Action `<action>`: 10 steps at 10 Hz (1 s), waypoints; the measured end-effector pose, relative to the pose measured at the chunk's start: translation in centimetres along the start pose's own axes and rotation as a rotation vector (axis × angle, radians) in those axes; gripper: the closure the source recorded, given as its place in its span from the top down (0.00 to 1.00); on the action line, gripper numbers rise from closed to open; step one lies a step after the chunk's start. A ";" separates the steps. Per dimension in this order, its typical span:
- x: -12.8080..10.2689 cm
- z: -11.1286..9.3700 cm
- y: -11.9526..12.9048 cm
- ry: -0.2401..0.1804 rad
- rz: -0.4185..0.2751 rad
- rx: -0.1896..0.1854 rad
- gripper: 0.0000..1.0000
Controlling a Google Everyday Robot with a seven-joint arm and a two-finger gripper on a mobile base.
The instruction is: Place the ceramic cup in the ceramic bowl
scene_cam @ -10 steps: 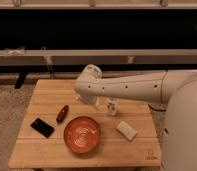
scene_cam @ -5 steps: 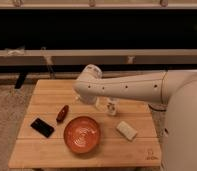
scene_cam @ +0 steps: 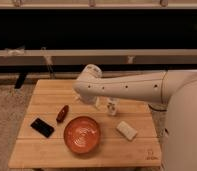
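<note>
On a light wooden slatted table [scene_cam: 42, 150], l. to r.: a flat black rectangular slab [scene_cam: 42, 127] lies near the left edge. A small dark red-brown oblong object [scene_cam: 62, 113] lies just beside it, toward the rear. The round shallow orange-red ceramic bowl [scene_cam: 82, 135] sits at front centre, pale swirl mark inside, apart from its neighbours. Behind the bowl the gripper [scene_cam: 96, 100] hangs below the end of the white robot arm [scene_cam: 127, 87], over the table's middle, and is mostly hidden by the arm. Its grip is wide, holding nothing. A pale shape at the gripper is poss. the plain white ceramic cup [scene_cam: 98, 104], behind the bowl's rim. Just to its right stands a small white patterned bottle [scene_cam: 112, 107], upright. A flat white rectangular block [scene_cam: 126, 130] lies right of the bowl.
</note>
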 end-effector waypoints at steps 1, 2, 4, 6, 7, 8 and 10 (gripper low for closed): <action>0.0 0.0 0.0 0.000 0.000 0.000 0.80; 0.0 0.0 0.0 0.000 0.000 0.000 0.80; 0.0 0.0 0.0 0.000 -0.001 0.000 0.80; 0.0 -0.4 0.2 -0.002 -0.010 -0.020 0.80; 0.0 -1.8 -0.4 0.003 -0.028 -0.032 0.80; 0.1 -3.1 -0.5 0.005 -0.037 -0.042 0.80; 0.8 -7.1 -1.1 0.015 -0.065 -0.064 0.80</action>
